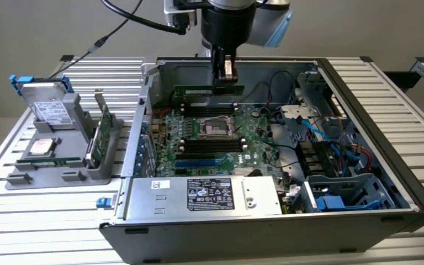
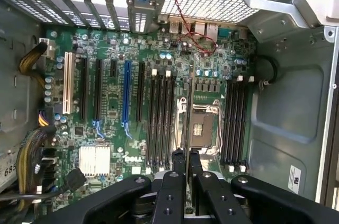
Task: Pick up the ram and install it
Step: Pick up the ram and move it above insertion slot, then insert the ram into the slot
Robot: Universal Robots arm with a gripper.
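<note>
In the exterior view, I am holding the ram [image 1: 197, 88] in my tool [image 1: 225, 77], the jaws pinched narrow on its upper edge near one end. The stick is hanging level and lengthwise inside the open computer case [image 1: 359, 83], above the motherboard [image 1: 197, 132] and towards the far side of it. It is sitting clear of the board, not in any slot. Out on the counter [image 1: 50, 226], on the exterior view's left, the grey parts holder [image 1: 57, 176] is carrying other parts. So I am judging the pick-up done and the installing not yet done.

In the wrist view, I am looking straight down past my tool [image 2: 186, 155] at the ram [image 2: 188, 107], which is showing edge-on as a thin line. It is lying between one bank of memory slots [image 2: 161, 118] and the processor socket [image 2: 204, 123], with a second bank [image 2: 235, 123] beyond the socket. All slots I can see are standing empty. I cannot tell which slot the stick is lining up with.
</note>
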